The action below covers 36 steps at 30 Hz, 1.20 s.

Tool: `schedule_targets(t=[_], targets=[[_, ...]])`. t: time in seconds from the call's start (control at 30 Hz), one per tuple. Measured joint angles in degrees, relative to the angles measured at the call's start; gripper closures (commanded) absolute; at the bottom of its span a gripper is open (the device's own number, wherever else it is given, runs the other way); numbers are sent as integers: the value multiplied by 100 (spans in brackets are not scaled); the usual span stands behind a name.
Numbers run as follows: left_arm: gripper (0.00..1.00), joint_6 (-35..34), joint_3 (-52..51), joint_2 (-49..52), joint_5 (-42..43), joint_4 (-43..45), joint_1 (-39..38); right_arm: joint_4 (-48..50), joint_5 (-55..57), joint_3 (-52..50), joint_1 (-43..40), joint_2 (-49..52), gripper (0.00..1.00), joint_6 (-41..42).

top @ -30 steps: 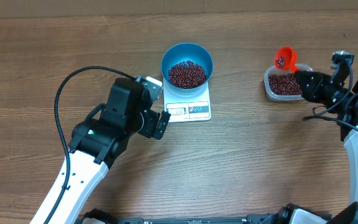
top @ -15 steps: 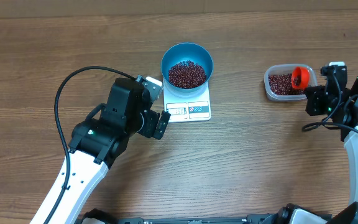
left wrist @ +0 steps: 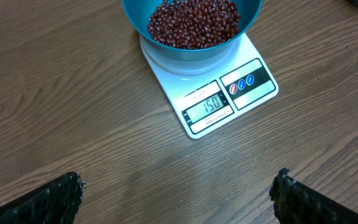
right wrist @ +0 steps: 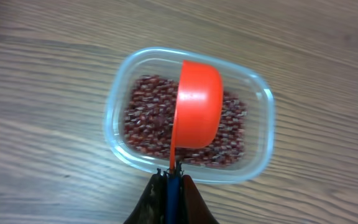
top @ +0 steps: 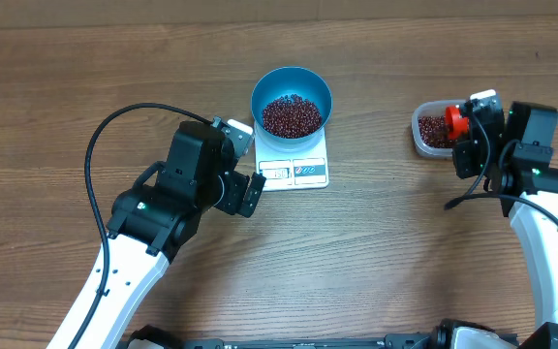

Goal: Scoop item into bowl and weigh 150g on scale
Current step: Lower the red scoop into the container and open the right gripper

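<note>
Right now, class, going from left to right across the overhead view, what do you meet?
Left hand → blue bowl → clear tub → right hand. The scale under the bowl and the red scoop over the tub overlap them, so both are left out.

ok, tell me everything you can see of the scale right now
The scale is a small flat white rectangle, plastic by its look, lying flat on the wooden table. Along the edge nearest the robot sit a grey display reading 150 and a dark panel with three round buttons, one red, two blue. The blue bowl of dark red beans stands on its platform; nothing else touches it.
</note>
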Motion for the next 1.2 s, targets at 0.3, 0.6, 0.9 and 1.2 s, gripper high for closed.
schedule_targets(t=[0.3,0.6,0.9,1.2], targets=[[0,-2,0,0,0,0,0,201,420,2,4,0,96,1257],[1,-2,0,0,0,0,0,76,308,0,2,44,96,3388],[1,-2,0,0,0,0,0,507,-289,0,4,802,96,4378],[0,0,0,0,0,-2,0,656,-501,0,4,1067,59,4562]])
